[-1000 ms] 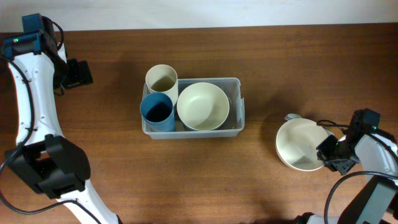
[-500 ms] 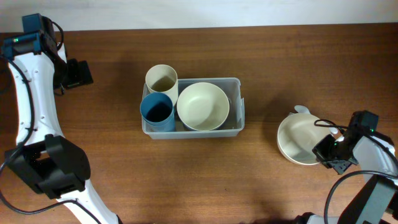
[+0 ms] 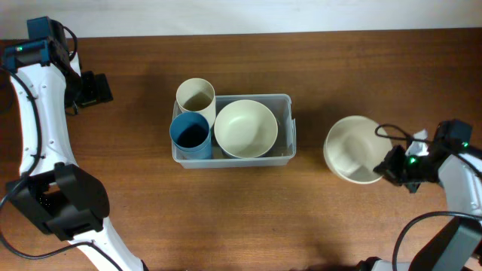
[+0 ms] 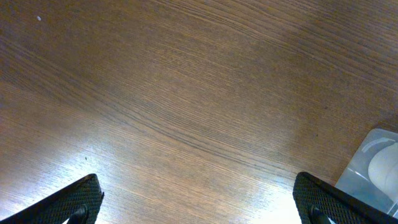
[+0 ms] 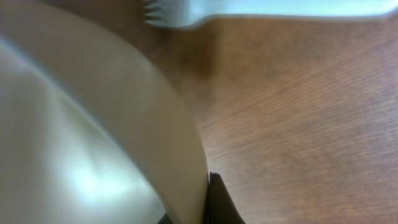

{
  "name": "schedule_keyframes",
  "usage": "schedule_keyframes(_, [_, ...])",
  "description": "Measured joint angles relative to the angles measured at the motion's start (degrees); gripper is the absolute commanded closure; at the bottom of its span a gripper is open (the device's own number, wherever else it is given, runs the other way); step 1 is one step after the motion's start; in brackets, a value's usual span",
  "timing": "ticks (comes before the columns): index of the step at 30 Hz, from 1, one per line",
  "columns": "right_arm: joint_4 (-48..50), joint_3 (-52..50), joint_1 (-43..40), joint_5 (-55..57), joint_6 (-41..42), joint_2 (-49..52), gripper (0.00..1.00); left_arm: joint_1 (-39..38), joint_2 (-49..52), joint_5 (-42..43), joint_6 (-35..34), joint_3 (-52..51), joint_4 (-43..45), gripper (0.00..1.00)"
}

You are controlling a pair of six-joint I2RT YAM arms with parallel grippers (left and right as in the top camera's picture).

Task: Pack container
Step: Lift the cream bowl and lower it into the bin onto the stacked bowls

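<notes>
Right gripper (image 3: pixel 388 162) is pinched on the right-hand rim of the held bowl (image 3: pixel 351 149) — in the wrist view one dark finger (image 5: pixel 216 199) presses against the cream wall. I judge the bowl tilted and off the table or nearly so; I cannot confirm clearance. The container (image 3: pixel 260 95) lies to the left of this gripper, well apart, with its long axis running left to right, so I expect the coming move to be a straight carry leftward. Both arms are about equally near the container. The left gripper (image 3: pixel 94 89) hangs at the far left over bare wood, fingers spread wide. Inside the container, a packed bowl (image 3: pixel 245 128) fills the right part, a blue cup (image 3: pixel 190 134) stands in the near-left corner and a cream cup (image 3: pixel 196 95) in the far-left corner. Little floor is free — I judge nesting into the packed bowl the only fit. A white fork (image 5: pixel 261 7) lies near the held bowl; I can place it beside the right gripper in the overhead view.
</notes>
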Motion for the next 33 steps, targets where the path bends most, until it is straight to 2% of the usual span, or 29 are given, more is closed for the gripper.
schedule_keyframes(5, [-3.65, 7.02, 0.76, -3.74, -4.44, -0.24, 0.96, 0.0, 0.0, 0.02, 0.0, 0.0, 0.0, 0.0])
schedule_keyframes(8, [-4.13, 11.54, 4.0, -4.52, -5.7, -0.26, 0.96, 0.0, 0.0, 0.02, 0.0, 0.0, 0.0, 0.0])
schedule_keyframes(12, [-4.09, 17.75, 13.68, -1.99, -6.14, -0.33, 0.96, 0.0, 0.0, 0.0, 0.0, 0.0, 0.02, 0.0])
schedule_keyframes(16, [-3.61, 22.91, 26.34, 6.27, -5.57, -0.33, 0.96, 0.0, 0.0, 0.02, 0.0, 0.0, -0.02, 0.0])
schedule_keyframes(23, [4.72, 24.33, 38.73, 16.74, -3.15, 1.51, 0.96, 0.0, 0.0, 0.0, 0.0, 0.0, 0.0, 0.0])
schedule_keyframes(28, [6.82, 24.41, 41.38, 18.36, -2.67, 8.33, 0.96, 0.0, 0.0, 0.0, 0.0, 0.0, -0.02, 0.0])
schedule_keyframes(33, [7.87, 24.41, 43.34, 18.8, -2.58, 10.75, 0.96, 0.0, 0.0, 0.02, 0.0, 0.0, -0.02, 0.0])
